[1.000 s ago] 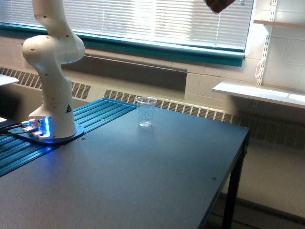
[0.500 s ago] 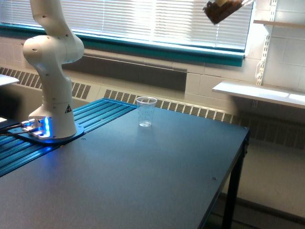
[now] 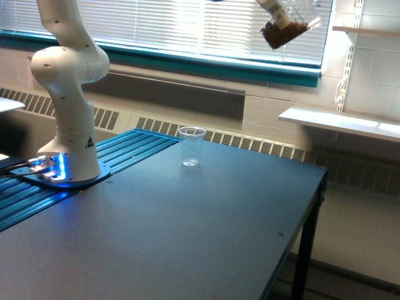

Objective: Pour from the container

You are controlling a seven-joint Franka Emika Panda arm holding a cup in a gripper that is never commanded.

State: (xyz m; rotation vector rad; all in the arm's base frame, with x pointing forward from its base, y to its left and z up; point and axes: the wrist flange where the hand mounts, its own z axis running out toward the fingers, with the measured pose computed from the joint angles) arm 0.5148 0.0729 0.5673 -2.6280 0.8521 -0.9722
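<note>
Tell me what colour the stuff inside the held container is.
Dark brown, seen in the exterior view, inside the tilted container.

Table top (image 3: 187,237): dark, matt, smooth. Arm (image 3: 69,94): white glossy plastic-looking shell. Ribbed blue strip (image 3: 119,156) beside base looked metallic, shiny. Tapered cup (image 3: 191,147): clear thin plastic. Container (image 3: 284,28) up high: clear, glossy, brown contents inside.

No readable text, arm base (image 3: 74,150) sticker (illegible), cup (image 3: 191,146) marks faint
</note>
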